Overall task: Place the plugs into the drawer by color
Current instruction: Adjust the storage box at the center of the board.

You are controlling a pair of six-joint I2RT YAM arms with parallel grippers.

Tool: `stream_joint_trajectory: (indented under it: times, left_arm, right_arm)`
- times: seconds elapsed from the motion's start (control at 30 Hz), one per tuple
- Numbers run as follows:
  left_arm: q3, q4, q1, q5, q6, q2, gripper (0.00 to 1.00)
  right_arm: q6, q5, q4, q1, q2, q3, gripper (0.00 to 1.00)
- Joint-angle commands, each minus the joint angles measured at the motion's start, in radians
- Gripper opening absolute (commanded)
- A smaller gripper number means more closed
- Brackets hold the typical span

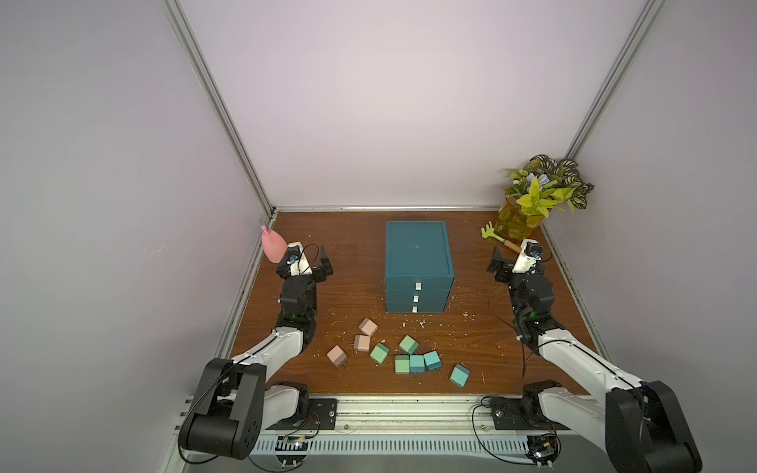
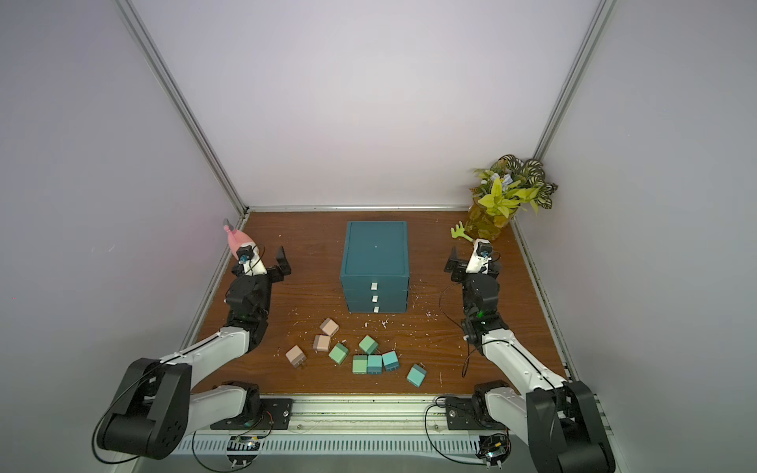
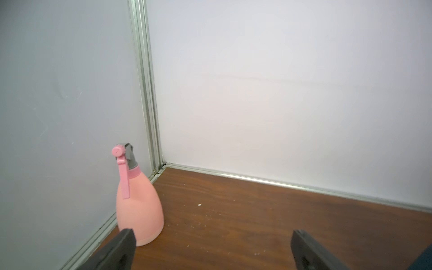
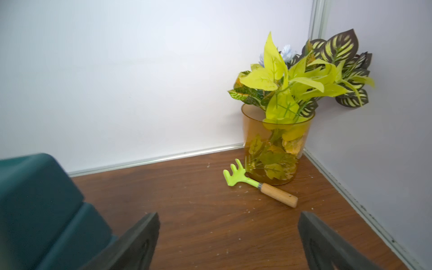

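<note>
- Left tool (image 1: 325, 267): jaws spread as wide as they go, nothing held; it stands over the left side of the worktop (image 1: 352, 245), near the pink spray bottle (image 1: 273, 245); the left wrist view shows its fingers (image 3: 117, 252) well apart with bare wood between them
- Right tool (image 1: 497, 266): jaws likewise fully spread, nothing held; it stands over the right side, near the green rake (image 1: 491, 234); in the right wrist view its fingers (image 4: 135, 245) frame bare wood only
- Drawer cabinet (image 1: 418, 254): upright at mid-worktop, between the two tools and apart from both; all three stacked drawers are pushed in, white tab handles (image 1: 416, 298) facing the robot
- Plugs: all nine lie loose on the worktop in front of the cabinet; none is in a drawer; none is touched by a tool
- Pinkish-beige plugs (image 1: 362, 343): three, at the left of the group
- Mint green plugs (image 1: 379, 353): three, in the middle; one lies against a blue-teal neighbour
- Blue-teal plugs (image 1: 432, 360): two close together; the third lies apart, furthest right
- Other: a leafy plant in an amber vase (image 1: 514, 223) in the far right corner, the rake just beside it; white flecks scattered over the wood
</note>
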Motion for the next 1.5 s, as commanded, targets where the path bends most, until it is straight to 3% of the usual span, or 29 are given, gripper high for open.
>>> stream_joint_trajectory:
  times: [0.0,0.17,0.53,0.67,0.83,1.2,1.33,1.47]
  left_arm:
    - [0.177,-0.341,-0.092,-0.021,-0.099,0.021,1.0]
    - [0.384,-0.583,-0.207,-0.059,-0.112,0.056,1.0]
    - [0.662,-0.946,-0.216,0.383,-0.288,0.066,1.0]
    - [0.677,-1.012,-0.252,0.4,-0.293,0.061,1.0]
    - [0.697,-1.043,-0.312,0.418,-0.31,0.058,1.0]
    - [0.718,-1.111,-0.312,0.481,-0.331,0.124,1.0]
    - [0.703,-1.083,-0.299,0.538,-0.342,0.151,0.94]
    - [0.704,-1.057,-0.298,0.615,-0.358,0.181,0.82]
  right_arm:
    - [0.137,-0.011,-0.263,0.022,-0.055,0.102,0.99]
    - [0.174,-0.201,-0.507,0.033,-0.004,0.283,1.0]
    - [0.189,-0.598,-0.766,0.055,0.079,0.448,1.0]
    - [0.2,-0.688,-0.782,0.066,0.095,0.457,0.99]
    - [0.23,-0.718,-0.771,0.073,0.086,0.457,0.99]
    - [0.29,-0.782,-0.709,0.077,0.076,0.466,0.93]
    - [0.305,-0.793,-0.69,0.083,0.091,0.468,0.86]
    - [0.316,-0.773,-0.687,0.112,0.136,0.486,0.7]
